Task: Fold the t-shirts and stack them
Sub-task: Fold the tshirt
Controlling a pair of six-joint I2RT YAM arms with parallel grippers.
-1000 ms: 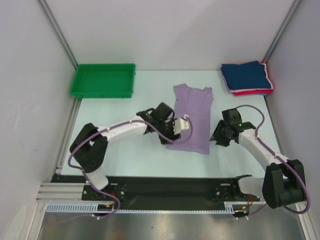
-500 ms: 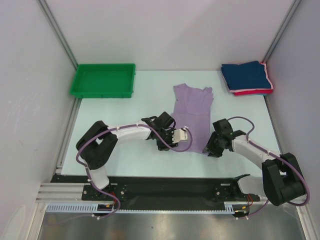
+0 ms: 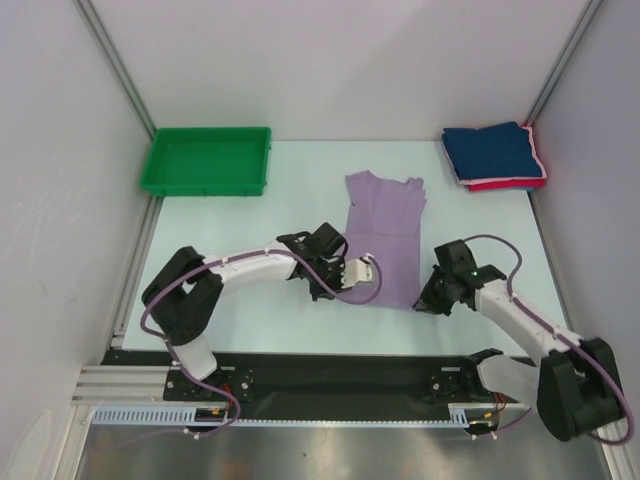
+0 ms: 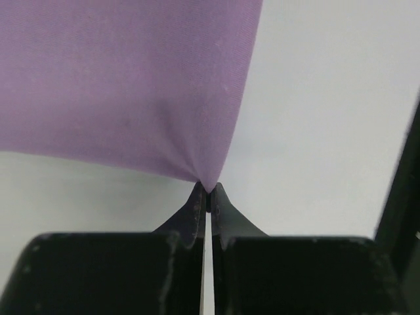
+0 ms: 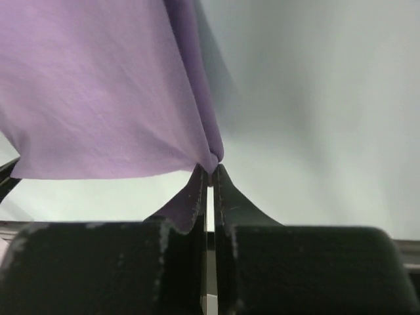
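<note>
Fold in progress: the pale lavender t-shirt (image 3: 385, 235) is laid out lengthwise at the middle of the worktop (image 3: 220, 225), with its sleeves turned toward the far edge and its hem toward the near edge. Both near corners of the hem are pinched. The left corner is gripped by the left claw (image 4: 207, 190), whose fingers are pressed together on a point of cloth, and the right corner is gripped in the same way by the right claw (image 5: 209, 169). The fabric is drawn to a tip at each pinch (in both wrist views it is seen fanning out from the fingertips). At the far right corner of the worktop, the navy blue t-shirt (image 3: 495, 150) is stacked, folded, on the pink-red t-shirt (image 3: 505, 184), of which only a narrow band is shown along the near and right sides. A green tray (image 3: 205, 187) is set at the far left corner, well apart from all three shirts.
</note>
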